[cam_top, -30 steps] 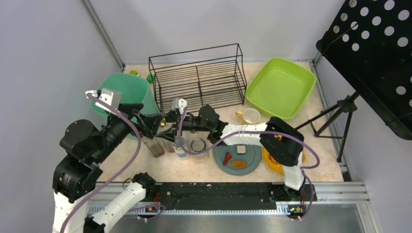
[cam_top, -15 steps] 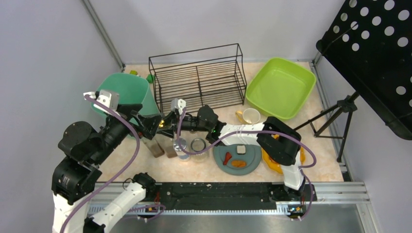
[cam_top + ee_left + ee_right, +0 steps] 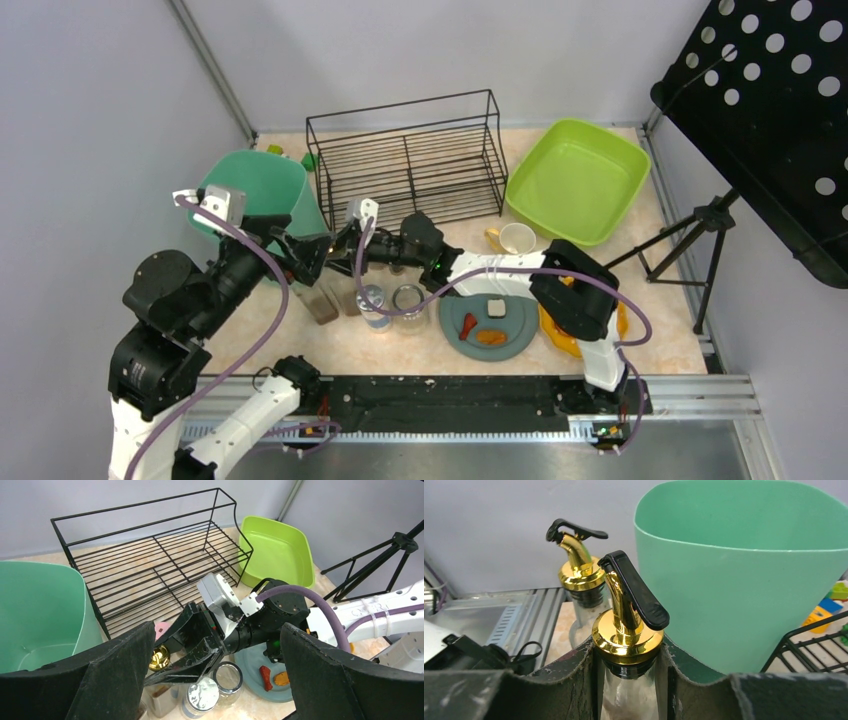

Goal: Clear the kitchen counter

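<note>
Gripping a gold-spouted glass bottle (image 3: 626, 630) by the neck, right gripper (image 3: 626, 666) sat just beside the teal bin (image 3: 744, 580). Left gripper (image 3: 217, 630) was spread wide, facing it. Counter surface (image 3: 400, 352) lay beneath both, carrying wire rack (image 3: 410, 160), plate (image 3: 520, 335), jars (image 3: 408, 298).

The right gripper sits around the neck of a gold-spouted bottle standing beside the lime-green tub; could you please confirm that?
Not quite. The right gripper is around the gold-spouted bottle, but that bottle stands beside the teal bin, not the lime-green tub; the right wrist view shows it.
</note>
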